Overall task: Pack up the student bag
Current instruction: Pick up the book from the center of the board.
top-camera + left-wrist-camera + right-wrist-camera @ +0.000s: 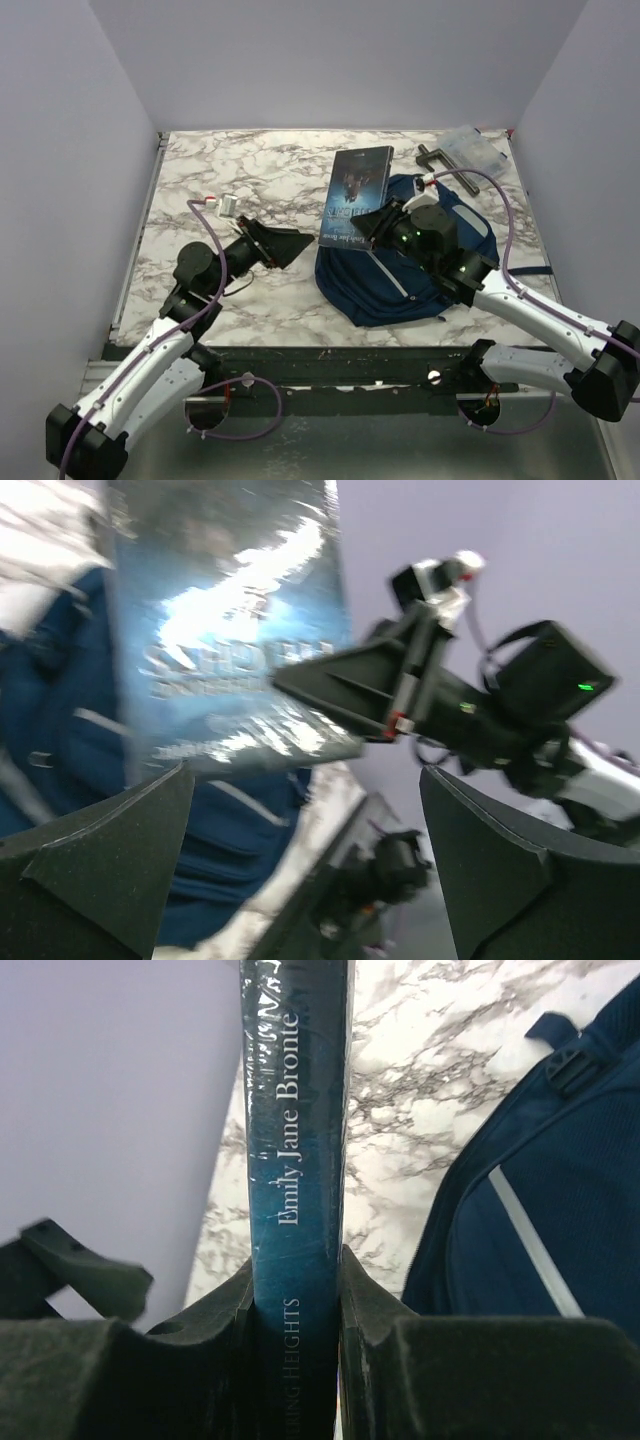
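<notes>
The student bag (400,275), a navy backpack with grey stripes, lies flat on the marble table right of centre. My right gripper (372,228) is shut on the lower end of a blue hardback book (355,190), holding it over the bag's left edge. In the right wrist view the book's spine (297,1200) is clamped between both pads, with the bag (540,1240) to the right. My left gripper (288,246) stands open just left of the book, apart from it. In the left wrist view the glossy book cover (230,630) and the bag (60,720) lie beyond its spread fingers, nothing between them.
A clear plastic case (475,150) with a dark clamp-like piece (433,155) beside it sits at the back right corner. White walls close in the table on three sides. Bare marble (230,165) spreads on the left half.
</notes>
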